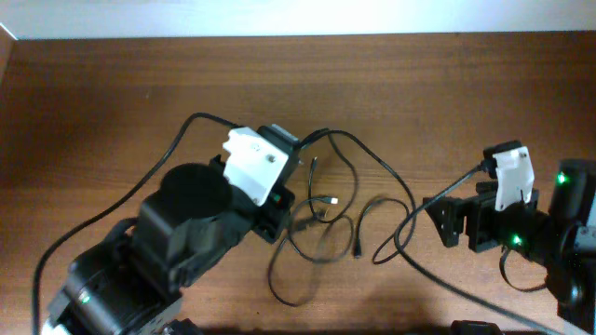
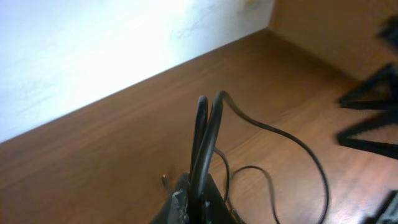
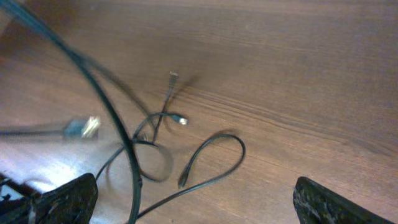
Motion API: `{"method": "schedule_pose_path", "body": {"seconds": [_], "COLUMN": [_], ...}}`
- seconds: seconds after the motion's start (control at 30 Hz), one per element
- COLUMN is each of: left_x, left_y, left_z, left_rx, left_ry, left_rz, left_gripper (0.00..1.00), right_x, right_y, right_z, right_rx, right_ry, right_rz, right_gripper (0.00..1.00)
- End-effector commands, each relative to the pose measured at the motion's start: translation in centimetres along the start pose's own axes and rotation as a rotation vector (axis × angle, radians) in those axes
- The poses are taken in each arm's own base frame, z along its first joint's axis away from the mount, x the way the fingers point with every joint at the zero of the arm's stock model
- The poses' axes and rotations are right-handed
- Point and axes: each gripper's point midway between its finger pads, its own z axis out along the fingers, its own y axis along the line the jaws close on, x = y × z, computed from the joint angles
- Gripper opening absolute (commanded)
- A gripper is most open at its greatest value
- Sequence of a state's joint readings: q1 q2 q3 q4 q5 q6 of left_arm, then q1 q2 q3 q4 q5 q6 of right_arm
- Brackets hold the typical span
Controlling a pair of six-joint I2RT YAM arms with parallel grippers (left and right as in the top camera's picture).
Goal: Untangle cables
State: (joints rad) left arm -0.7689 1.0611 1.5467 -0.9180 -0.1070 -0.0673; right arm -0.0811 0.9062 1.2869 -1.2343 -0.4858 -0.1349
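Two arms reach over a brown wooden table with fine, streaky grain. At the left, the bulky matte-black left arm carries a blocky white plastic wrist mount. Its own camera looks toward a pale, smooth wall. The left gripper has its two slim, dark fingers pressed almost together, nipping a thin black cord. That cord bends over the fingertips and trails away to the right in a long, smooth arc down to the tabletop.

The cables lie in the middle of the table, between the two arms. They are thin, glossy black cords in loose, overlapping loops, with one wide curve sweeping right from the left arm and a rounder coil nearer the front edge. From the right wrist camera a narrow hairpin loop lies flat on the wood. Just left of it, a small silver-tipped plug pokes out of the tangle. A second slim plug end lies beyond it, and a blurred, larger connector shows closer to the lens.

At the right, the right gripper is spread wide. Its rough, matte-black fingertips sit at opposite lower corners of the view with nothing between them but bare wood and cord lying loose.
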Motion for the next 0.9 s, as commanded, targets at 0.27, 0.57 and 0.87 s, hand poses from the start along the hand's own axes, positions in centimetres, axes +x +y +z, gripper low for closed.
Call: {"method": "schedule_pose_path", "body": {"seconds": [0.27, 0.57, 0.87], "left_x": [2.8, 3.7, 4.1], "left_y": [2.7, 4.8, 4.8], "left_z": [6.6, 5.9, 5.8], "left_rx": [-0.21, -0.348, -0.352], "left_ry": [0.169, 0.184, 0.203], "left_rz": [-0.058, -0.152, -0.147], "left_gripper": [0.0, 0.14, 0.33], "right_x": [0.4, 0.5, 0.6], "right_y": [0.8, 0.8, 0.8], "right_z": [-0.6, -0.6, -0.6], "right_rx": [-0.029, -0.029, -0.029], "right_ry": [0.009, 0.011, 0.015], "right_rz": [-0.001, 0.001, 0.003], "right_gripper": [0.99, 1.0, 0.99]}}
